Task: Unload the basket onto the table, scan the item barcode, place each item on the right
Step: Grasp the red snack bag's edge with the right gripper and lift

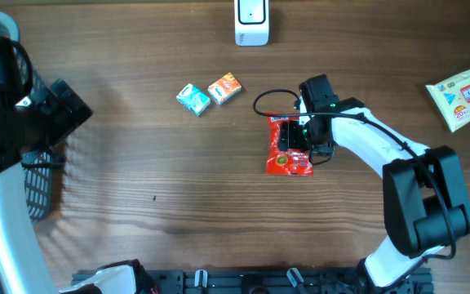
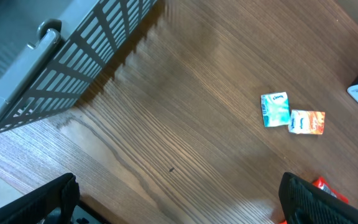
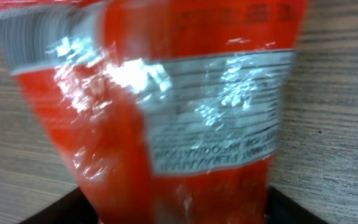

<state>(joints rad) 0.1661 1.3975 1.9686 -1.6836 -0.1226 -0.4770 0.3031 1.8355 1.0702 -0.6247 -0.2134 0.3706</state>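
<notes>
While the red packet (image 1: pixel 288 149) lies mid-table, the right gripper (image 1: pixel 303 137) sits down over it; whether its jaws pinch it I cannot tell. The left gripper (image 2: pixel 176 202) hangs spread wide and empty by the basket (image 2: pixel 73 68) at left. The scanner (image 1: pixel 251 22) stands at the far edge, well apart, so I judge lifting, carrying and scanning all remain.
</notes>
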